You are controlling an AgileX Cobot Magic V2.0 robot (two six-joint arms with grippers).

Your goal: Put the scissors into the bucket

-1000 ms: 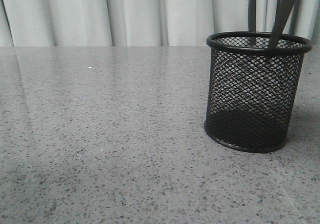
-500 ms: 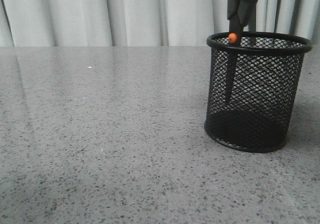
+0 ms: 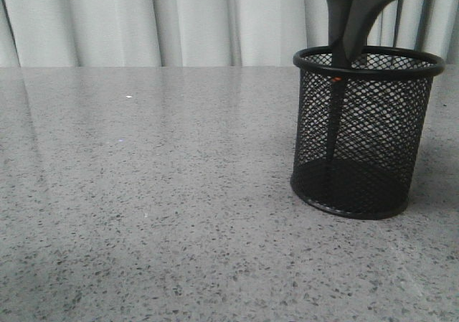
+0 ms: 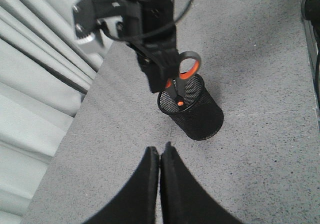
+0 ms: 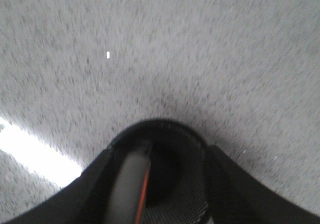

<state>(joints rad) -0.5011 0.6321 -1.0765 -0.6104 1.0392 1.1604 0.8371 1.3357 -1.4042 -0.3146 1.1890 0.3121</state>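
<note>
One scissors (image 3: 349, 28) upright, blades down in bucket (image 3: 364, 132) | right fingers releasing handles | left fingers (image 4: 150, 184) clenched

The wire-mesh pen cup (image 3: 362, 132) is black all over, its wall a fine diamond lattice between a solid black rim and base ring. The scissors (image 3: 349, 21) show dark grey-black handles lined with bright orange inside the loops, an orange pivot dot, and dark blades. The table (image 3: 158, 193) is mid-grey stone speckled with darker and lighter flecks. The curtain (image 3: 143, 21) behind is pale grey-white in vertical folds. The left gripper (image 4: 159, 184) has plain black fingers.
</note>
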